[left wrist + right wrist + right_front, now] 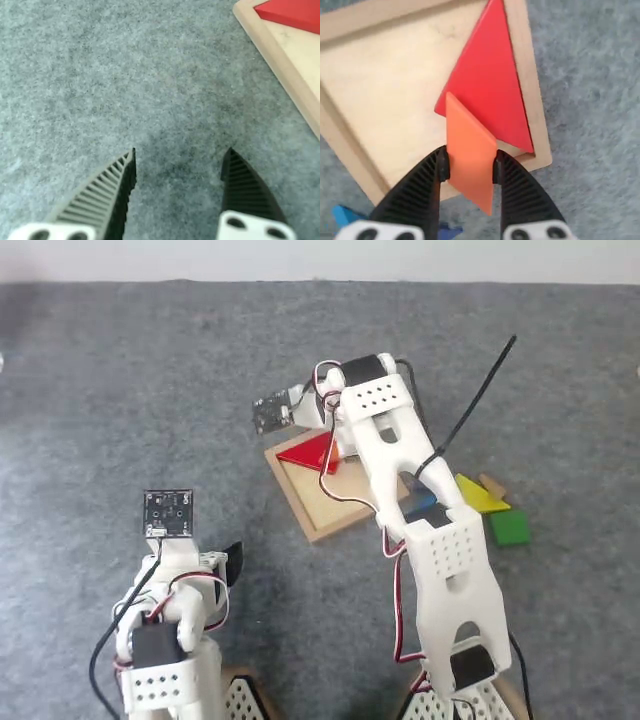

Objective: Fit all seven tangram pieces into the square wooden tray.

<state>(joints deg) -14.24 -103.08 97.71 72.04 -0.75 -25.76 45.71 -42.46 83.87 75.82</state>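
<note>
The square wooden tray (318,517) lies mid-table, with a red triangle (308,452) lying at its far side. My right gripper (469,162) hangs over that side of the tray, shut on an orange piece (468,152) whose tip overlaps the red triangle (492,95). The tray's bare floor (385,110) shows beside them. Yellow (477,494), green (510,528) and blue (420,504) pieces lie on the carpet right of the tray. My left gripper (177,167) stays open above bare carpet at the front left, with a tray corner (280,55) and the red triangle (292,12) farther off.
Grey carpet (150,390) covers the whole table. A tan wooden piece (492,485) pokes out beyond the yellow one. The right arm's white links (420,510) stretch over the tray's right half and hide part of it.
</note>
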